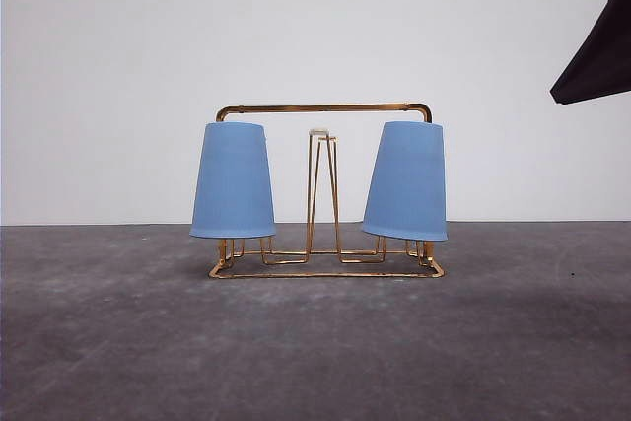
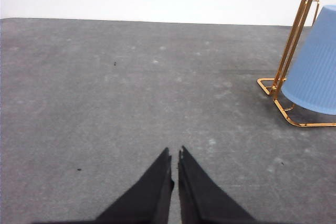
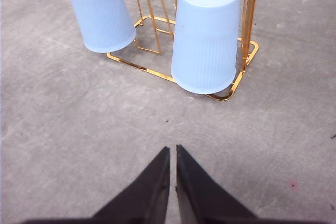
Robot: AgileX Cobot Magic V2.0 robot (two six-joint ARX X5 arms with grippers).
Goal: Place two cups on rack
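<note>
Two light-blue ribbed cups hang upside down on the gold wire rack (image 1: 325, 268): one cup (image 1: 233, 182) on the left peg, the other cup (image 1: 407, 182) on the right peg. A bare white-tipped peg (image 1: 319, 133) stands between them. In the right wrist view both cups (image 3: 100, 11) (image 3: 206, 32) sit on the rack (image 3: 231, 93), with my right gripper (image 3: 172, 150) shut and empty, held back from the nearer cup. My left gripper (image 2: 174, 153) is shut and empty over bare table, well away from the rack (image 2: 286, 114) and a cup (image 2: 315, 66).
The grey table (image 1: 315, 342) stretches around the rack, with a white wall behind it. A dark part of the right arm (image 1: 601, 46) hangs at the upper right of the front view.
</note>
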